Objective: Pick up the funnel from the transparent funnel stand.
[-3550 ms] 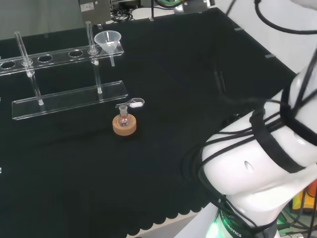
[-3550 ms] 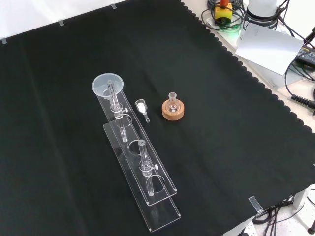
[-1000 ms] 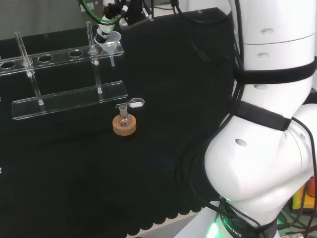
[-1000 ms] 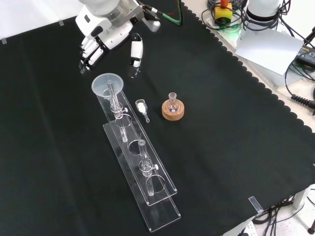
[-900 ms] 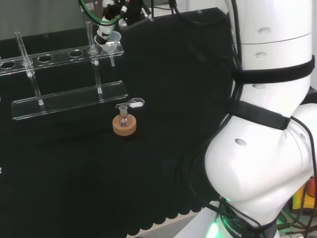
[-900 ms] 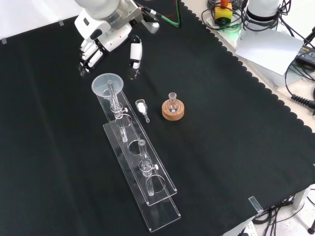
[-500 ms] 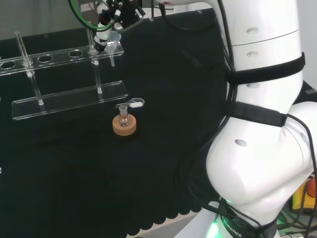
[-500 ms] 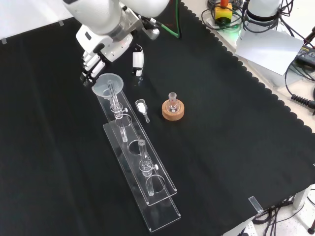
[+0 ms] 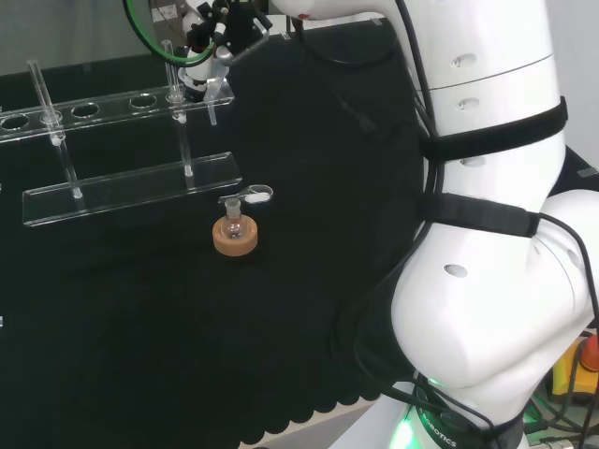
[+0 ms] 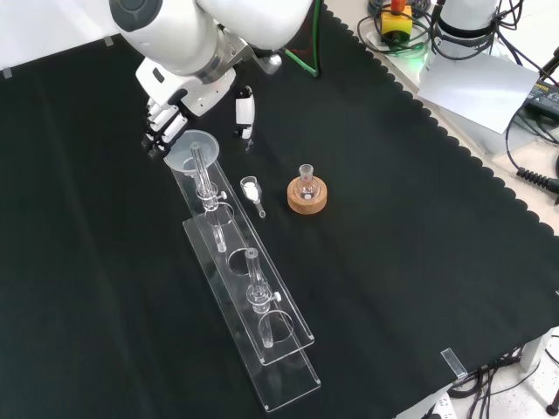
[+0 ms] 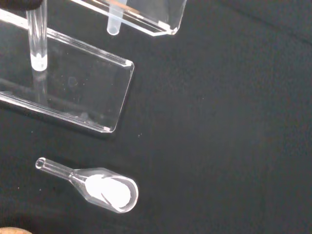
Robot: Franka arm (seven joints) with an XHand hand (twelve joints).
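A long clear acrylic funnel stand point(image 10: 249, 288) with round holes lies on matte black cloth point(image 10: 419, 262). The black and white hand point(image 10: 179, 109) hovers at its end, fingers straight and apart, either side of the clear conical plastic funnel point(image 10: 194, 150) seated in the rack. A small glass scoop of white powder point(image 11: 105, 189) lies beside.

Small flask point(image 10: 306, 178) on cork ring point(image 10: 307, 196), glass scoop point(image 11: 100, 186) beside

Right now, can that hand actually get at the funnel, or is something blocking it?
Probably yes. The hand is already at the funnel's rim at the stand's end, fingers and thumb spread either side; nothing stands between them.
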